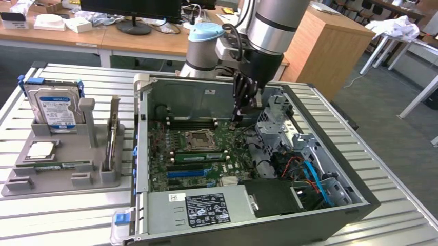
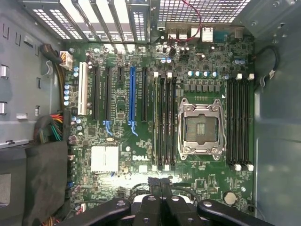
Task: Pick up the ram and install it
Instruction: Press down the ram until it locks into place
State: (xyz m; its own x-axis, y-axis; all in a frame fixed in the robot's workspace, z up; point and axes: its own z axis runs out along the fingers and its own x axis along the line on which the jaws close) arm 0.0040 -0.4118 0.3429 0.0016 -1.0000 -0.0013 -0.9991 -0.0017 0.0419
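Inside an open computer case [image 1: 198, 95], the end effector [image 1: 237, 116] hangs fully closed, holding nothing visible, above the motherboard [image 1: 163, 149] — the ram [image 1: 200, 156] stands slotted.

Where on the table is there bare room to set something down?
Bare table slats lie on the camera side of the grey holder and beside the computer case on the exterior view's right. Inside the case it is crowded: cables, drive cage, gripper.
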